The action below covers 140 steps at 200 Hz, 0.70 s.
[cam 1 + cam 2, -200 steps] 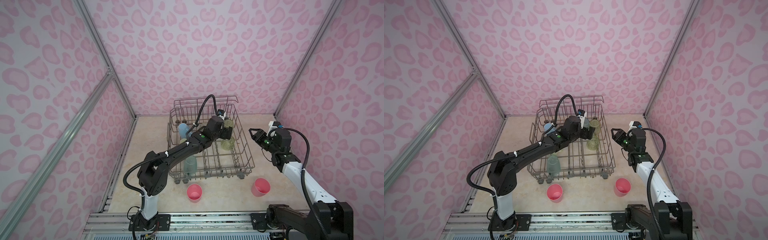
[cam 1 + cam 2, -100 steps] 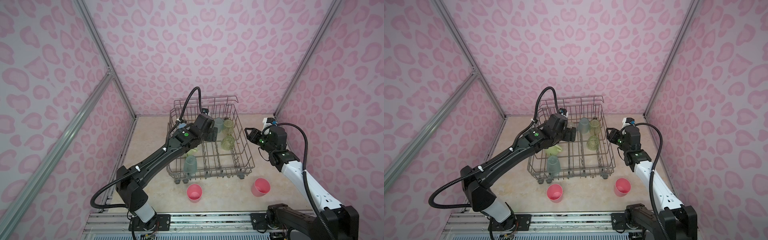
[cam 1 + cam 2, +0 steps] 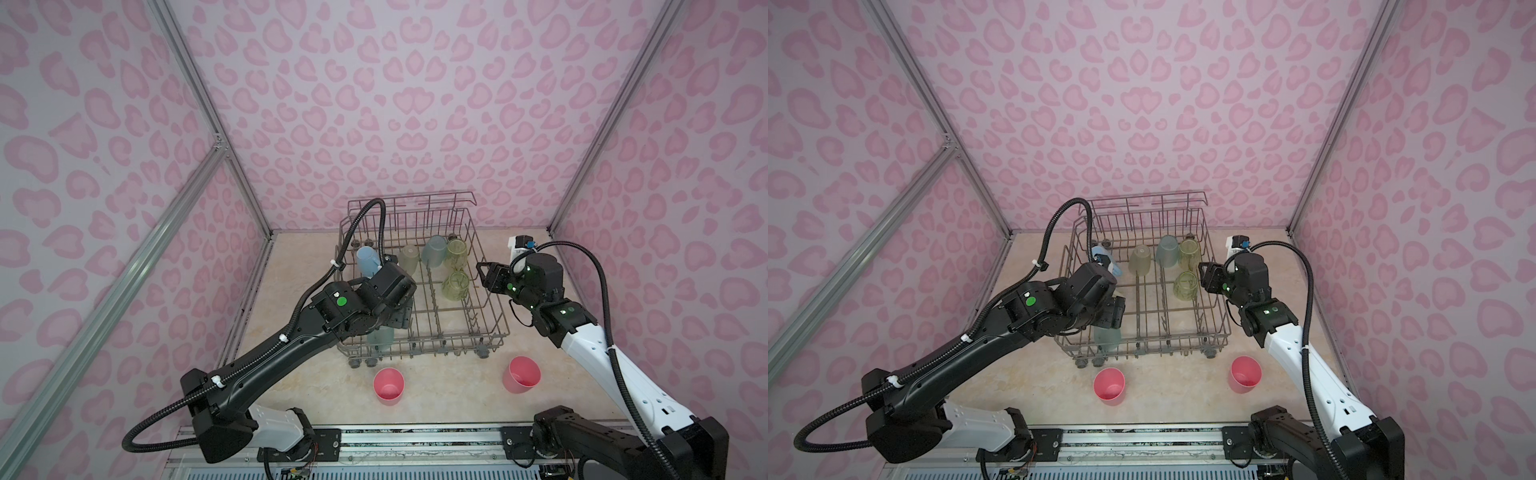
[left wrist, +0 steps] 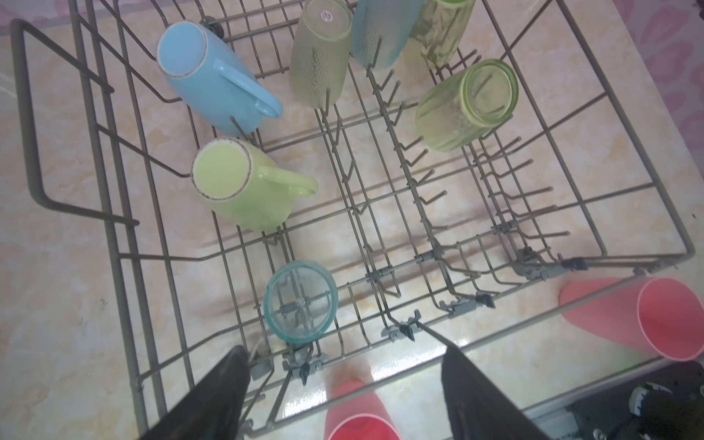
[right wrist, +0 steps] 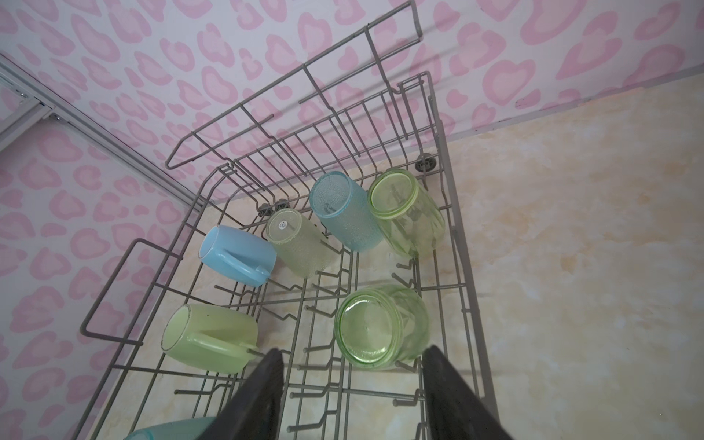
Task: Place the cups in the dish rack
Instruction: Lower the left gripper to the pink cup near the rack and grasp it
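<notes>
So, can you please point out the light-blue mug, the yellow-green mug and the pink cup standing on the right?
light-blue mug (image 4: pixel 202 91): left wrist view, on its side wall.
yellow-green mug (image 4: pixel 247 202): left wrist view, on its side wall.
right pink cup (image 3: pixel 523 374): in a top view, inside its open mouth.

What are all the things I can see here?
Dish rack: one, grey-brown wire, mid-table.
Blue mug: one, light blue, rack's back left.
Yellow-green mug: one, pale, rack's left, nearer the robot.
Bumpy cups: two, beige-green and blue-teal, rack's back row.
Clear green cups: two, lime, rack's right side.
Teal cup: one, clear teal, rack's front left.
Pink cups: two, pink, standing on the table before the rack.
Table: one, beige marble look.
Walls: three sides, pink with heart spots.
Left arm, right arm: two, black and white, at the rack.
Left gripper, right gripper: two, black, open, empty.
</notes>
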Each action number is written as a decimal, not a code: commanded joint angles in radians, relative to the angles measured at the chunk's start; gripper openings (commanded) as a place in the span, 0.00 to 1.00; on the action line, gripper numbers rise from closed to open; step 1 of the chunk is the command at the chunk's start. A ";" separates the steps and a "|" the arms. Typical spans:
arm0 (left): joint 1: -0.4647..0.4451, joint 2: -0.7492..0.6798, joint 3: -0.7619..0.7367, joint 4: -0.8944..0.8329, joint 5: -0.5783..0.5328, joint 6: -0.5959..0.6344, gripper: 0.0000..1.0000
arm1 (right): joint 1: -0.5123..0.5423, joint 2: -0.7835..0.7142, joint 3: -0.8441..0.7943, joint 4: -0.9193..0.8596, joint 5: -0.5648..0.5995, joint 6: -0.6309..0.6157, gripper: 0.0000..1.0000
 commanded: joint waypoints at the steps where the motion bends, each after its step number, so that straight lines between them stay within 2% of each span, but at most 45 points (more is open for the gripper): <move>1: -0.042 -0.021 -0.012 -0.139 -0.004 -0.090 0.80 | 0.009 -0.025 -0.028 -0.020 0.003 -0.033 0.59; 43: -0.215 -0.055 -0.080 -0.190 -0.043 -0.234 0.76 | 0.008 -0.099 -0.093 -0.020 0.019 -0.036 0.59; 72: -0.333 -0.027 -0.114 -0.168 -0.069 -0.281 0.75 | 0.008 -0.144 -0.127 -0.026 0.025 -0.041 0.59; 140: -0.455 0.116 -0.125 -0.137 -0.084 -0.309 0.70 | 0.008 -0.215 -0.146 -0.035 0.056 -0.052 0.59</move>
